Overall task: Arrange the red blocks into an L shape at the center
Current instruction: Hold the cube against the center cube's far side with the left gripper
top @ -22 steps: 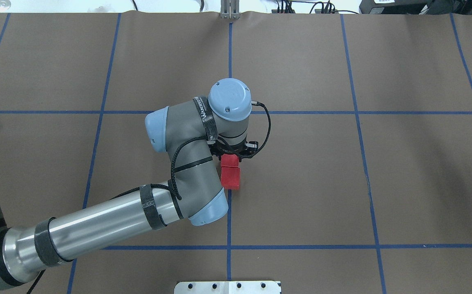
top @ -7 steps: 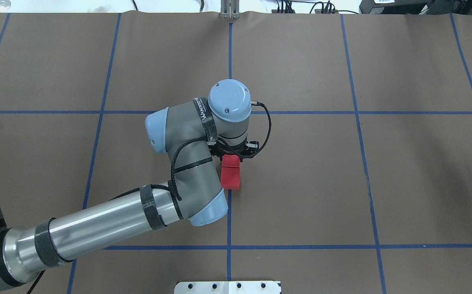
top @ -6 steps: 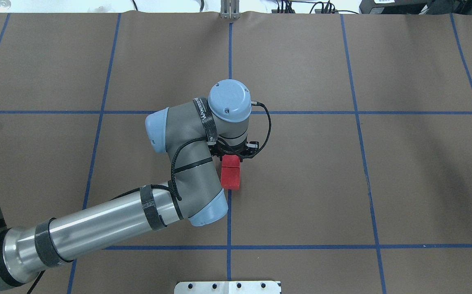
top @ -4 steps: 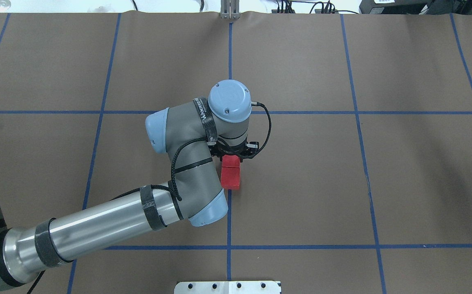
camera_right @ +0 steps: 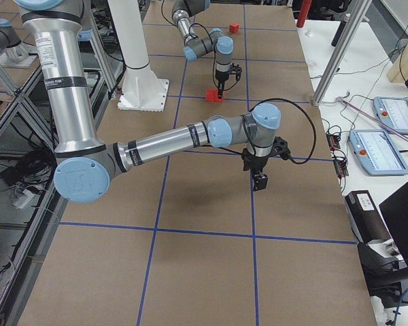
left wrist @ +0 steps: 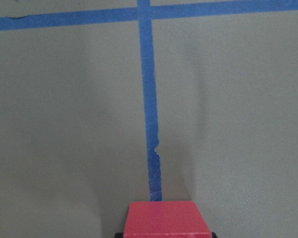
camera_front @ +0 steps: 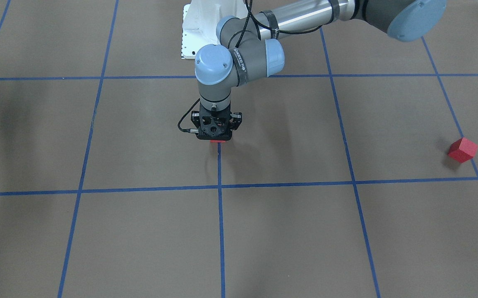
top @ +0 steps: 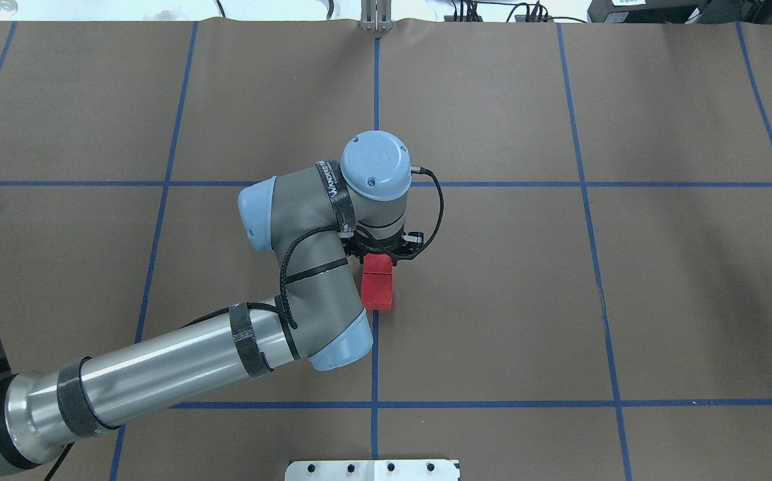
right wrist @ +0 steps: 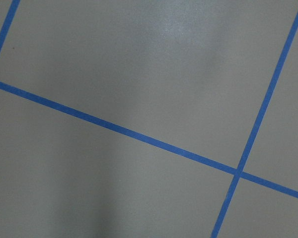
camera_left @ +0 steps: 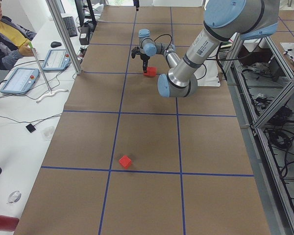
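Two red blocks [top: 377, 284] sit touching, end to end, at the center [top: 426, 287] of the table [top: 693, 300], right on the blue tape line [left wrist: 148, 99]. The near block [top: 377, 295] lies free on the brown surface. The far block [top: 379, 266] is under the left gripper [top: 379, 256], and the wrist camera shows dark jaws tight against both its sides, so I read it as clamped on that block, down at table level.

The third block [camera_front: 463, 150] is well apart, out on the robot's left, turned corner-on beside another tape line.

My call: this is the set-down of the second block, making the long leg of the L. The next move needs a clean release and a straight lift, so the pair is not nudged apart. Then comes the trip out for the third block, which has to be squared up and set against the side of one end block.

Hard to make out:
- Whether the far block rests fully on the table or sits just off it. The front view gives only a red sliver under the gripper body.
- The far block's far edge, which the wrist covers from overhead.
- The third block in the overhead view, cut off at the left edge.
- The right gripper [camera_right: 260, 182], which hangs over a tape crossing well away from the blocks. It shows only from the side, but its jaws are wide open.
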Controlling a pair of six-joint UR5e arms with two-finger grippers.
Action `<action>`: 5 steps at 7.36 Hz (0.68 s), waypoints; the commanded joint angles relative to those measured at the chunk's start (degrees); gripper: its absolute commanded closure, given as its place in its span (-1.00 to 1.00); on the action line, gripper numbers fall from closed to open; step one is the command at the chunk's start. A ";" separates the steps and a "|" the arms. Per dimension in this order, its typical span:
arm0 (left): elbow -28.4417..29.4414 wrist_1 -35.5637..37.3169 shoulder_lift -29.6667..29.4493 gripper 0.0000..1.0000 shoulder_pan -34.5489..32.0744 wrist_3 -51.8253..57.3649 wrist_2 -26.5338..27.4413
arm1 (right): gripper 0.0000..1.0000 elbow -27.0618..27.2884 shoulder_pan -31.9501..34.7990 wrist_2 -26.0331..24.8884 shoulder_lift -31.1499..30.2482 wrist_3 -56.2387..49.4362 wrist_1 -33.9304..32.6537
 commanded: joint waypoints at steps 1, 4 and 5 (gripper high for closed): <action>0.29 0.00 0.00 -0.24 0.09 0.01 0.00 | -1.00 0.00 0.00 0.00 0.00 0.00 0.00; 0.38 -0.53 0.00 -0.56 0.09 0.01 0.00 | -1.00 0.00 0.00 0.00 0.09 0.00 0.00; 0.21 -0.53 0.00 -0.98 0.09 0.01 0.00 | -1.00 -0.09 0.00 0.00 0.17 0.00 0.00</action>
